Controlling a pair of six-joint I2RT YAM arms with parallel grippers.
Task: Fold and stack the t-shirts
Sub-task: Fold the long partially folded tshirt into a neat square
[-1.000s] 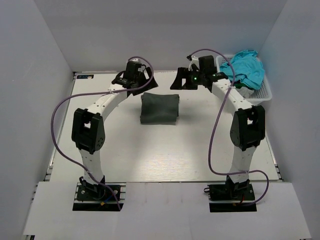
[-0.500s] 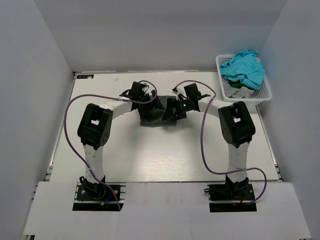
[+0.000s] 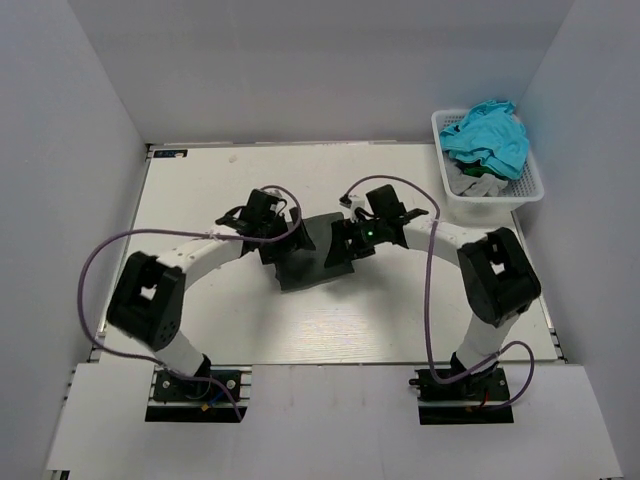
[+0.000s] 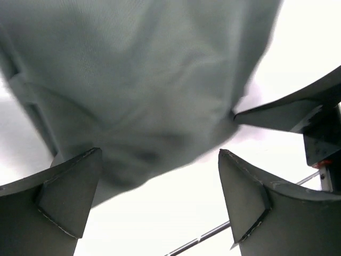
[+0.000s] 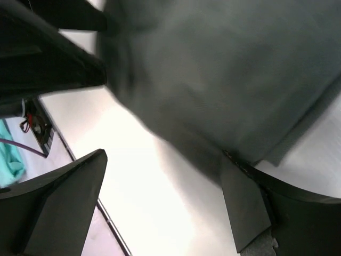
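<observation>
Wrist views: left tool (image 4: 160,152), right tool (image 5: 164,156) spread wide over charcoal t-shirt (image 4: 144,80). Top view alone: turquoise t-shirt (image 3: 488,135) in basket (image 3: 534,180).

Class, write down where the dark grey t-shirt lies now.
In the top view, the dark grey t-shirt lies near the middle of the table, between the left gripper and the right gripper, well away from the white basket.

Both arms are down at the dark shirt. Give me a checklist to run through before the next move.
1. Jaws of left gripper open: ok.
2. Jaws of right gripper open: ok.
3. Cloth of dark t-shirt between either gripper's fingers: cannot tell, wrist views blurred.
4. Grippers apart, one at each side of the shirt: ok.
5. Turquoise t-shirt waiting in basket: ok.
</observation>
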